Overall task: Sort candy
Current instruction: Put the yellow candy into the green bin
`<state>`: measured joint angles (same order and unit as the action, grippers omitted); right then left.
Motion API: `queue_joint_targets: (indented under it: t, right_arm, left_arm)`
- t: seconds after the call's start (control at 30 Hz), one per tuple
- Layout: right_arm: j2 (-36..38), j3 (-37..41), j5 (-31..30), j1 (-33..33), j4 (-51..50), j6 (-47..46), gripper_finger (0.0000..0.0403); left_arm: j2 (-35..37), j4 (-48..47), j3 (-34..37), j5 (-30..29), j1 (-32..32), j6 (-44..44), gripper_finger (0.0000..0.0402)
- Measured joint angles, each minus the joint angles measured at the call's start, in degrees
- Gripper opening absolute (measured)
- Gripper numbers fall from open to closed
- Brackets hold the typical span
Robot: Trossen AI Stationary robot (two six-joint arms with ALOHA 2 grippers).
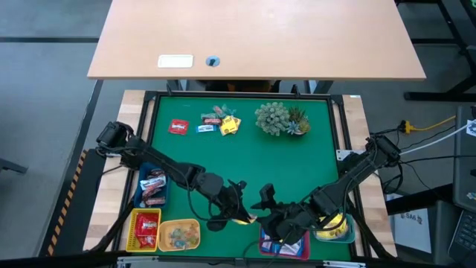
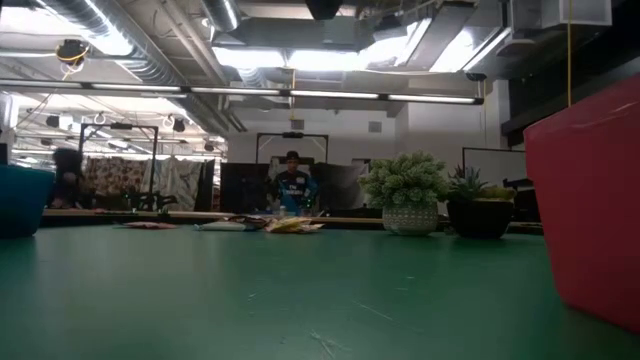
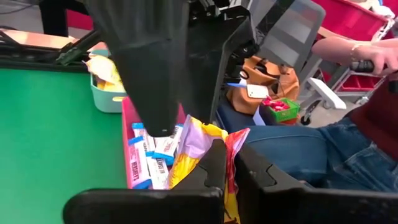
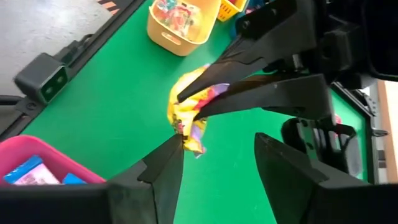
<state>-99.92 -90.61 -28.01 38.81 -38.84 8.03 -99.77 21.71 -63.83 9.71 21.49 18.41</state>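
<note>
Candy packet, yellow with purple and red print, being pinched in the shut fingertips of the left gripper, hanging well above the green mat near the front edge, level with the right gripper and brushing one of its fingers. Right gripper standing spread fairly wide with the packet between its fingers, sitting toward one side of the gap. Looking like a handover or regrasp being lined up over the pink tray, already carrying blue-and-white bars, with a teal tub just beyond it. Risking a miss if closing now: one finger meeting the wrapper first, pushing it aside or tearing it loose. Risking a drop if the left lets go before the right has a firm pinch, the crinkled foil slipping onto the mat or into the wrong tray. Risking finger-to-finger contact too, both grippers working so close together. Packet scrunched, long axis running roughly downward from the left fingertips, free end dangling toward the mat and slightly toward the right gripper. More candy waiting far off beside the spiky plant.
</note>
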Motion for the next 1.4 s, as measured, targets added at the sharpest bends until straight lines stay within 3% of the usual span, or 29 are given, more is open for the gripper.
queue_joint_targets:
  t: [0.27,0.7,0.93,1.2,1.4]
  right_arm:
    - [0.0,0.0,3.6,0.0,-0.1,0.0,0.0121]
    - [0.0,0.0,3.7,0.0,0.0,0.0,0.001]
    - [0.0,0.0,5.1,0.0,-0.1,0.0,0.0003]
    - [0.0,0.1,11.4,0.2,-3.4,-1.2,0.0001]
    - [0.3,0.1,22.9,0.2,-16.2,-13.7,0.0001]
  left_arm:
    - [0.0,0.7,0.0,-0.6,0.2,-0.1,0.0001]
    - [0.0,2.0,0.0,-1.6,0.2,-0.1,0.0001]
    - [0.0,2.0,0.0,-1.9,0.2,0.6,0.0024]
    - [0.1,-0.1,-0.1,-7.3,0.2,0.7,0.0106]
    - [0.1,-1.2,-0.1,-7.8,0.2,0.7,0.0147]
